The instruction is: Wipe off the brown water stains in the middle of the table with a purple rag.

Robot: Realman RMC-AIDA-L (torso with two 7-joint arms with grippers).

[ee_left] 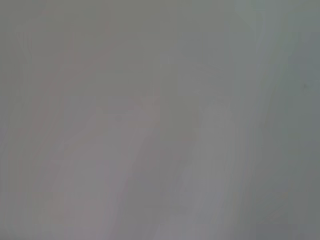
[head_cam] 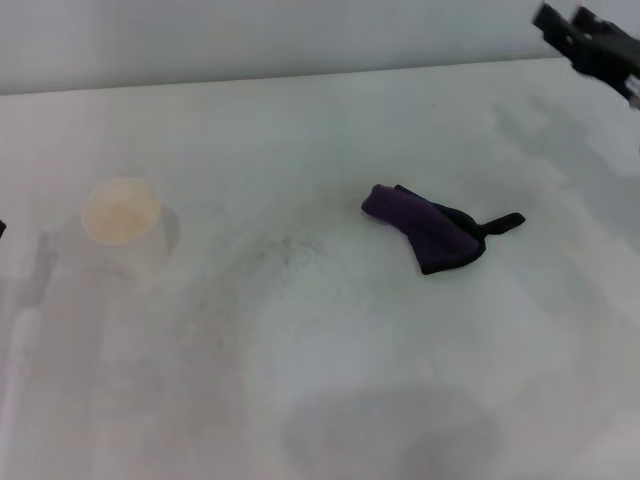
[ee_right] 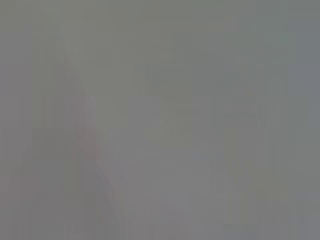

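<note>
Your right gripper [head_cam: 590, 40] sits high at the table's far right corner, well apart from everything; it is open wide, and it holds nothing. Your left arm barely shows at the left edge. On the table [head_cam: 330, 400], no tan blotch is visible, only faint dark specks [head_cam: 285, 250] mid-table, so the wipe looks mostly done. The white paper cup [head_cam: 122, 222] stands left. The purple rag [head_cam: 425, 228] lies crumpled right of centre.
</note>
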